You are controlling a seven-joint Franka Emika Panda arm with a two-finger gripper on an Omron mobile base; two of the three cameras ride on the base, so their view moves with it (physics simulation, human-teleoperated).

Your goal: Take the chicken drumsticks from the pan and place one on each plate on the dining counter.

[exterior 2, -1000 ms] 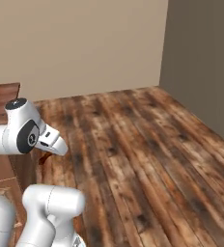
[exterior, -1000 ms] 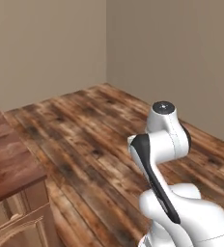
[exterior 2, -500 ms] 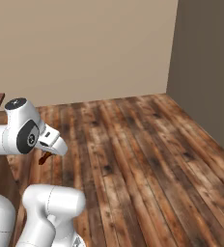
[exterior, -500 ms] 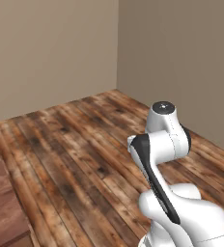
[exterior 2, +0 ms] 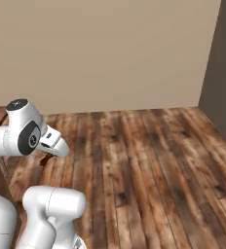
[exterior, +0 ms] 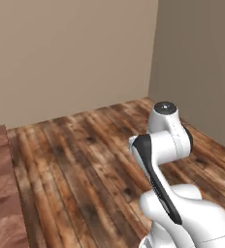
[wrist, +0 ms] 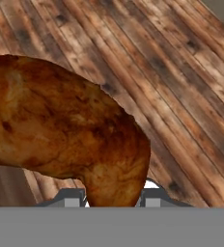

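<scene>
My gripper (wrist: 112, 198) is shut on a dark reddish-brown chicken drumstick (wrist: 61, 130), which bulks large across the left of the hand view, over plank flooring. From the right base view a brown bit of that drumstick (exterior 2: 46, 159) hangs under the white hand, beside the arm's upper joint. A strip of the reddish-brown dining counter (exterior: 0, 193) runs along the left edge of the left base view. The pan and the plates are out of view.
Brown wooden floor (exterior 2: 149, 165) spreads ahead of the base to beige walls (exterior: 71, 53) that meet in a corner at the right. The arm's white elbow (exterior: 165, 140) rises in the lower right of the left base view.
The whole picture has swung as the base turned: the counter has slid off toward the left edge and the room corner has shifted further right. The grip on the drumstick is unchanged.
</scene>
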